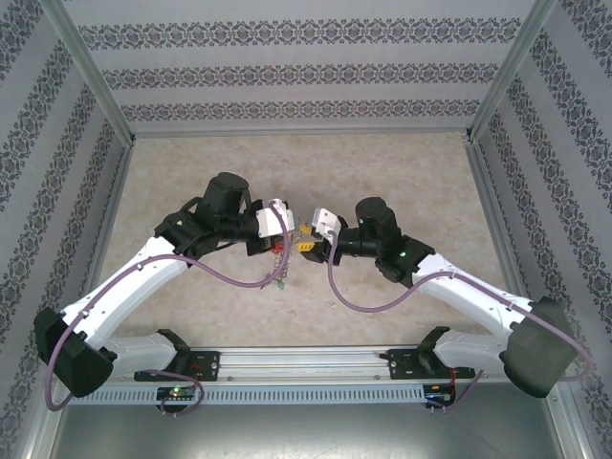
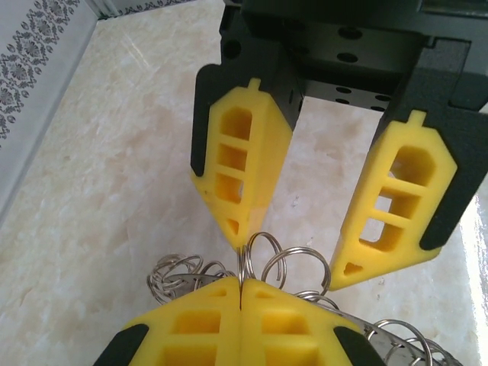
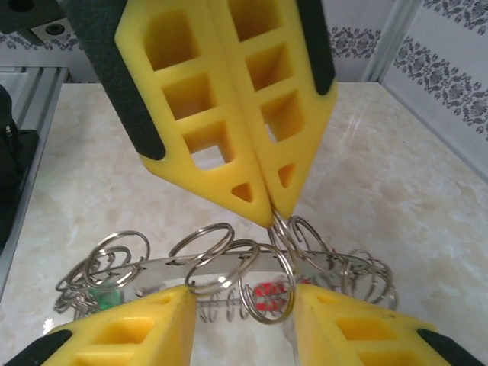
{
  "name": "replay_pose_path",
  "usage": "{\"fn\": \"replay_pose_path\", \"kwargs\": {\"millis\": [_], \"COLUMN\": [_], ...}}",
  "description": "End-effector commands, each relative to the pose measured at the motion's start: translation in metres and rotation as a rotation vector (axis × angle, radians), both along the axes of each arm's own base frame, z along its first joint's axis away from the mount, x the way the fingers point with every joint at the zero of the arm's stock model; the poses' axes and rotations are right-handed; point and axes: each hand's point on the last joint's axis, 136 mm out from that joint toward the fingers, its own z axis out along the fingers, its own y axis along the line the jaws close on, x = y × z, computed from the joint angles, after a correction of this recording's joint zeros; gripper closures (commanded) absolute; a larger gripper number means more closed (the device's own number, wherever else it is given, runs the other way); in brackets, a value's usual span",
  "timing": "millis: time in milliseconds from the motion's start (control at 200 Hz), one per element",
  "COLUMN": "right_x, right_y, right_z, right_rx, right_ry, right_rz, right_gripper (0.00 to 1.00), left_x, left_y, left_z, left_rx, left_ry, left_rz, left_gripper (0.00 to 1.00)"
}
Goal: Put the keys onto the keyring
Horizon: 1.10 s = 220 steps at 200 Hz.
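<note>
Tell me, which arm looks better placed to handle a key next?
Right, probably: the right fingers stand open, gripping nothing, while the left fingers are shut on one wire loop of the keyring.

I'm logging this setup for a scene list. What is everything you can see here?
keyring: one, grey metal fringed with wire loops, held above the table between the hands
keys: number unclear, red heads, behind the loops
green piece: one, green, among the loops
table: one, beige marble, under everything
walls: patterned grey-white, around the table
left hand: one, yellow fingers, shut on a keyring loop
right hand: one, yellow fingers, open, at the loops
</note>
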Motion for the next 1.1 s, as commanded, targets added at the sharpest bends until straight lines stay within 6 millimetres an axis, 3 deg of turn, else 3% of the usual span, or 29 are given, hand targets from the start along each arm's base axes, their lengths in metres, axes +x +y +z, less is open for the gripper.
{"fn": "replay_pose_path", "kwargs": {"millis": [0,175,400,515,674,924,1094], "right_x": [-0.005,-0.013,-0.032,-0.036,-0.042,-0.006,0.007], "right_y": [0.010,0.011,0.012,0.003,-0.013,-0.047,-0.051], "right_z": [0.015,0.009,0.002,-0.008,0.000,0.033,0.050], "right_rx": [0.020,-0.010,-0.082,-0.125,-0.062,0.046,0.065], "right_ry": [-0.031,-0.091,-0.202,-0.196,-0.194,-0.148,-0.133], "right_rz": [0.048,0.064,0.120,0.115,0.080,-0.129,-0.163], "right_gripper": [0.66,0.70,0.66,0.66,0.68,0.69,0.71], "left_x": [0.005,0.016,0.023,0.023,0.019,0.003,-0.006], "left_y": [-0.003,0.000,-0.004,-0.004,0.000,0.002,0.002], "left_z": [0.017,0.014,0.013,0.017,0.023,0.035,0.039], "left_rx": [-0.060,-0.050,-0.056,-0.077,-0.118,-0.199,-0.217], "left_ry": [-0.039,-0.012,0.042,0.036,0.021,-0.094,-0.142], "left_rz": [-0.001,0.069,0.104,0.101,0.075,-0.019,-0.065], "left_gripper": [1.00,1.00,1.00,1.00,1.00,1.00,1.00]}}
